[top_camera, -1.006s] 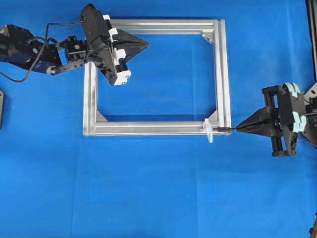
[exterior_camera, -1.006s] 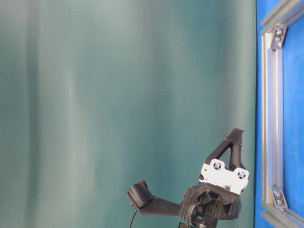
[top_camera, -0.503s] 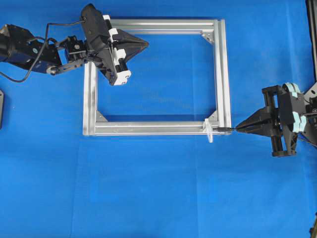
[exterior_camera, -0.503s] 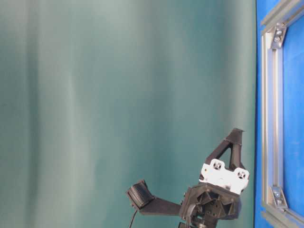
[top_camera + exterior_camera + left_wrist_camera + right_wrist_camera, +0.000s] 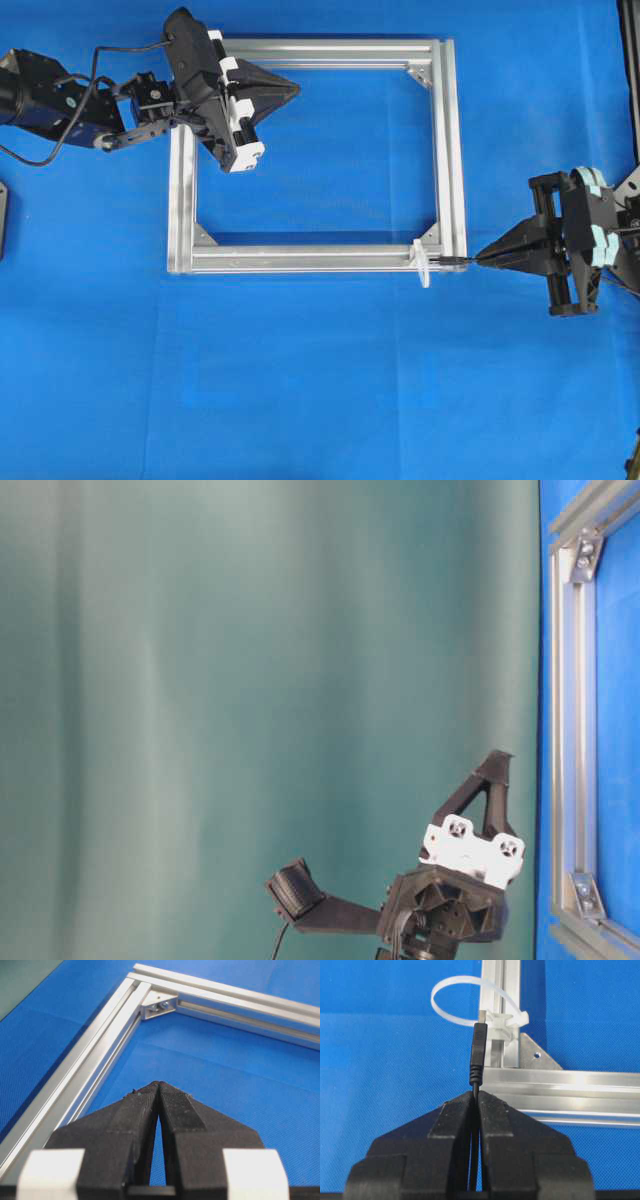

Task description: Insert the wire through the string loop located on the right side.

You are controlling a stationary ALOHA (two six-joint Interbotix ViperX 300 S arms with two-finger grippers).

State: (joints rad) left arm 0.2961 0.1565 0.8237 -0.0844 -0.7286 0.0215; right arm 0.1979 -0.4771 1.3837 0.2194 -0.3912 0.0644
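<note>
Only the right wrist view shows the detail of the grip: the right gripper (image 5: 476, 1094) is clamped on the wire (image 5: 476, 1086) just behind its plug (image 5: 478, 1052), which sticks straight out ahead of the fingertips. Directly beyond the plug's metal tip is the string loop (image 5: 451, 999), a white band curving out to the left from its fastening on the frame (image 5: 560, 1085). The tip overlaps the loop's near edge in this view, but whether it has entered the opening cannot be told.

The overhead view shows the layout instead. The right gripper (image 5: 480, 259) points at the frame's near right corner (image 5: 455, 150), with the plug (image 5: 452, 260) just ahead of its tips and the loop (image 5: 423, 264) a small white mark just past that. The wire behind the fingers cannot be made out here.

The left gripper (image 5: 296, 89) hangs over the frame's far left part, well apart from the loop. The left wrist view shows the left gripper (image 5: 159, 1086) pinched shut with nothing between its tips, and a frame corner (image 5: 150, 995) ahead of them on the blue mat (image 5: 225, 1075).

The table-level view shows only the left gripper (image 5: 498, 760) against a green backdrop (image 5: 250, 680), with a strip of the frame (image 5: 570, 730) at the right edge.
</note>
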